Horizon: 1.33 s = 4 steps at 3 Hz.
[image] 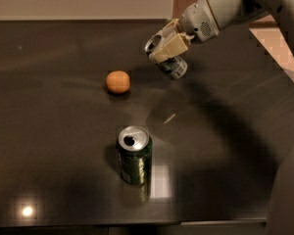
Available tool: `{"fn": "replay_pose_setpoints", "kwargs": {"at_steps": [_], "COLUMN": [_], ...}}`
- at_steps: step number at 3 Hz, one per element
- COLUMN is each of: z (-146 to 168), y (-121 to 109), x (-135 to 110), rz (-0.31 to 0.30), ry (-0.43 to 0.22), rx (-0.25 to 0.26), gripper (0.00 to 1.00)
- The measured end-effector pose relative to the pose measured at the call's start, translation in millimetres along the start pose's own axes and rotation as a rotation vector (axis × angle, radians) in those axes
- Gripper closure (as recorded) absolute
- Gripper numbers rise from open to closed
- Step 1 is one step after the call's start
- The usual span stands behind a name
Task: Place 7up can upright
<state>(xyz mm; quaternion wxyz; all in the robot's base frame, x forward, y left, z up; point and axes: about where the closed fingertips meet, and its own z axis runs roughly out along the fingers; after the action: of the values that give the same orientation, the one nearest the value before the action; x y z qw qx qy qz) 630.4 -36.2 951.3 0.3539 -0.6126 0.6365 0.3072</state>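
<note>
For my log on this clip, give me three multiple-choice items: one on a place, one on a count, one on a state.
1. The small round orange object lies: A) behind and left of the upright dark green metal can B) in front of it C) on it
2. Drink cans in view: A) one B) two C) three
3. The shiny silver-grey 7up can is: A) standing alone B) tilted in the two-finger gripper C) lying loose
Key: 1 A, it sits farther back; 2 B, green and silver; 3 B, the gripper clamps it aslant over the dark table's back right.
</note>
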Motion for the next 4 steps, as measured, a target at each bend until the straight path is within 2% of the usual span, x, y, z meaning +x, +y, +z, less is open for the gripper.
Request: {"fn": "replay_pose_setpoints", "kwargs": {"at_steps": [2,4], "z": [-11,-22], "y": [11,11], "x": [7,21], "rz": [0.11,0.179], "ry": [-0.218,-0.381], "rx": [0.077,0.143], "gripper": [1.0,1.0]}}
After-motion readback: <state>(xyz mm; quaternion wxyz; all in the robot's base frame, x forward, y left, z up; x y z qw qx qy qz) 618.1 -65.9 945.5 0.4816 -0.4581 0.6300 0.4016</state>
